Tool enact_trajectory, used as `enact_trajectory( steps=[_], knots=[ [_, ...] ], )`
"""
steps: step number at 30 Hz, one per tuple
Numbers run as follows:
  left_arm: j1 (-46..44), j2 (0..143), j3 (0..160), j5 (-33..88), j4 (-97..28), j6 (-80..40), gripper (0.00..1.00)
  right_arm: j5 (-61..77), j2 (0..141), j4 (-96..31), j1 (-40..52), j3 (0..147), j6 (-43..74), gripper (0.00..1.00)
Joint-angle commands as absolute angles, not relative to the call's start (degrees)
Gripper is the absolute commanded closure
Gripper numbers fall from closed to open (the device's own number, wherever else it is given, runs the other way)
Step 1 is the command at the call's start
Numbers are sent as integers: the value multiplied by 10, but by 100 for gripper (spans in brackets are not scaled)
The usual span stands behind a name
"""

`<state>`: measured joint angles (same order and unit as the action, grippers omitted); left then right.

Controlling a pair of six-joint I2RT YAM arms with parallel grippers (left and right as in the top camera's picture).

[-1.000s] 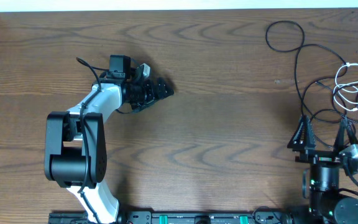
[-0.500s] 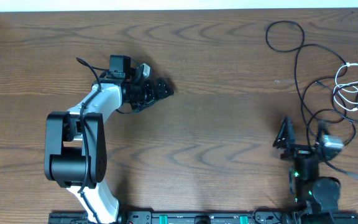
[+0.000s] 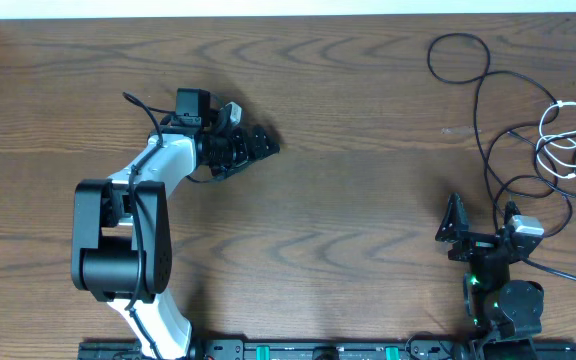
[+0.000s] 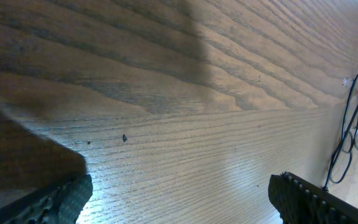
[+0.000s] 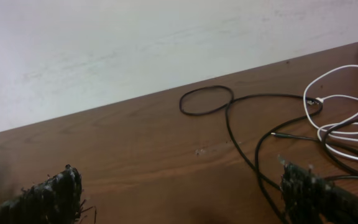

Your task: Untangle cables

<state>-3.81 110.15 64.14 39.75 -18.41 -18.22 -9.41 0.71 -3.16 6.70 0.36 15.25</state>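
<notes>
A long thin black cord (image 3: 478,110) loops across the table's far right, with a round coil near the back edge. Looped over it near the right edge lies a shorter white cord (image 3: 560,105). My right gripper (image 3: 480,216) stands open near the front, just left of the black cord's lower bends and touching nothing. Its wrist view shows the black cord (image 5: 207,87) and the white cord (image 5: 344,66) ahead and to the right of the right gripper (image 5: 185,199). My left gripper (image 3: 266,142) is open over bare wood at centre-left. The left gripper (image 4: 179,202) holds nothing.
Thick black wires run from the right arm's base (image 3: 508,305) toward the right edge. The left arm's base (image 3: 118,250) sits at the front left. A pale wall (image 5: 135,43) borders the table's back edge. In the left wrist view both cords (image 4: 352,115) appear far off.
The right gripper has shifted left and a little back toward its base, away from the cords, still open. The left arm has not moved.
</notes>
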Motion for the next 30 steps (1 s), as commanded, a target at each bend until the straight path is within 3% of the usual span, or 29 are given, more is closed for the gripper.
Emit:
enact_trajectory(
  steps=[1,11,19,30],
  knots=[
    [-38,1110,632,381,-192,-183,3,-90,3,-35,72,3,145,1],
    [-38,1110,632,381,-192,-183,3,-91,3,-36,72,3,116,1],
    [-38,1110,632,381,-192,-183,3,-69,3,-38,89,3,-77,1],
    [-38,1110,632,381,-192,-183,3,-71,3,-37,88,3,-78,1]
  ],
)
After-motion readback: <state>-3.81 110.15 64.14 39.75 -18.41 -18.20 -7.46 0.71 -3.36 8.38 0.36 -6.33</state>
